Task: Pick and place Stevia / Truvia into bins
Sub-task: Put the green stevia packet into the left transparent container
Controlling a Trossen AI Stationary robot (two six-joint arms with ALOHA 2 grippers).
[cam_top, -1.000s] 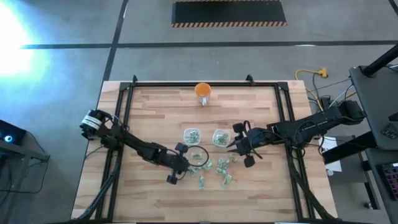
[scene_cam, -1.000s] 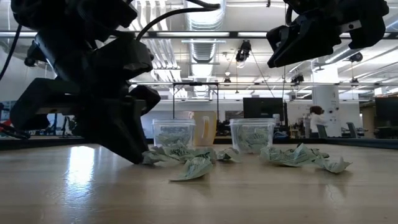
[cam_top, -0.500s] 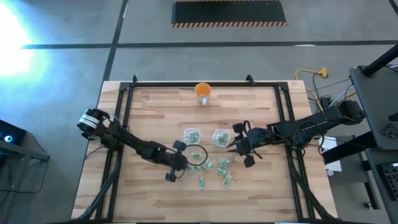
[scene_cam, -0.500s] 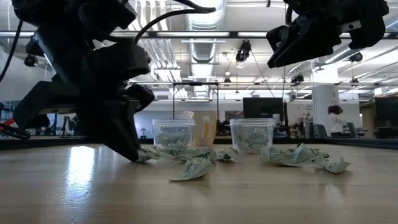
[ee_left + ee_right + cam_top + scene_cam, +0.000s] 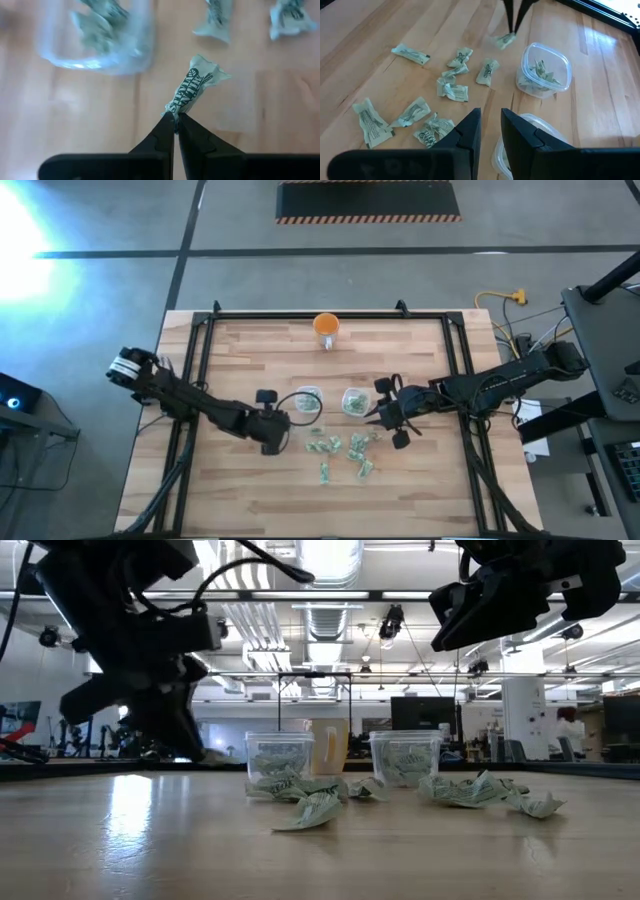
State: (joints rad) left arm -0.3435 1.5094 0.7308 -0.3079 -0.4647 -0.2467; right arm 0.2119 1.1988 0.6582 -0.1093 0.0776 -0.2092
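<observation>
My left gripper (image 5: pixel 175 116) is shut on one green-and-white Stevia sachet (image 5: pixel 192 89), lifted above the table just left of the left clear bin (image 5: pixel 307 398). That bin (image 5: pixel 95 35) holds several sachets, as does the right bin (image 5: pixel 355 401). More sachets (image 5: pixel 342 450) lie flat on the wood, near side of the bins. My right gripper (image 5: pixel 490 131) hovers open above the right bin's right side (image 5: pixel 535 125), touching nothing. The right wrist view shows the left fingers (image 5: pixel 512 17) with the sachet (image 5: pixel 505 40) below them. My left gripper pinches the sachet by one crumpled end (image 5: pixel 173 108) between its two fingertips. The fingers slant down from the table's left. The rest of the sachet sticks out past the tips (image 5: pixel 205 75), lifted clear of the table.
An orange cup (image 5: pixel 326 327) stands near the far edge. Loose sachets (image 5: pixel 310 810) spread in a patch in front of both bins (image 5: pixel 279 755), and more lie to the right (image 5: pixel 480 790). Black frame rails run along the table's left and right edges (image 5: pixel 195 380).
My left gripper rose from the sachet pile and drew back toward the table's left and slightly far side, near the left bin, carrying one sachet lifted clear of the wood. The right arm kept still.
</observation>
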